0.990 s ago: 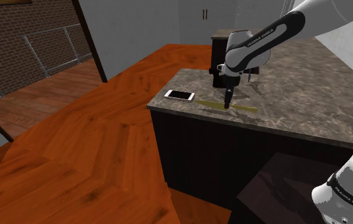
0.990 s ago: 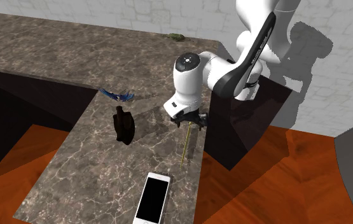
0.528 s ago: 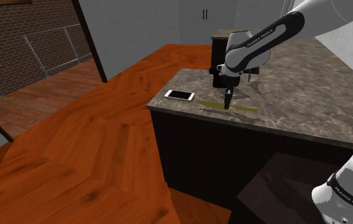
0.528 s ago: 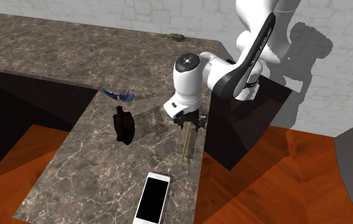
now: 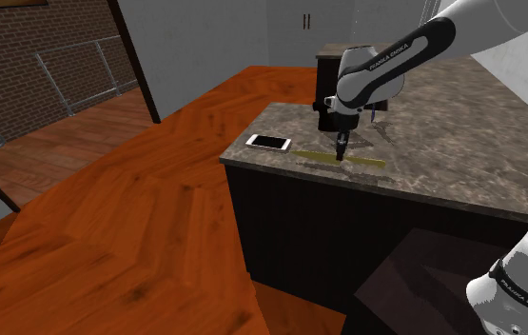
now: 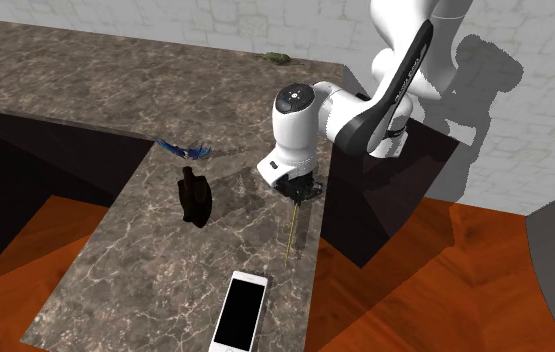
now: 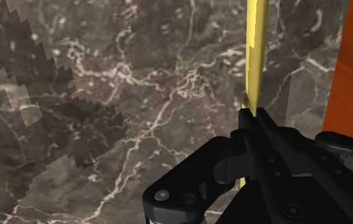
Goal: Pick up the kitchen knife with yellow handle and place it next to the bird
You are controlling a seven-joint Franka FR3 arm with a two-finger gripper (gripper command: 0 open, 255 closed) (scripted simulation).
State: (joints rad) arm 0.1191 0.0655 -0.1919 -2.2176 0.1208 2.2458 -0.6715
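I had the end effector (image 6: 295, 190) clamped shut on the yellow knife (image 7: 256, 51), low over the marble surface (image 6: 155, 260), blue bird (image 6: 187, 150) at its ten o'clock in the second exterior view.

Arm (image 5: 376, 71): rounded white shells, dark grey joint bands bearing pale FRANKA EMIKA lettering, cylindrical white wrist with a small round cap; all-black end effector (image 7: 251, 118) with round screw heads.
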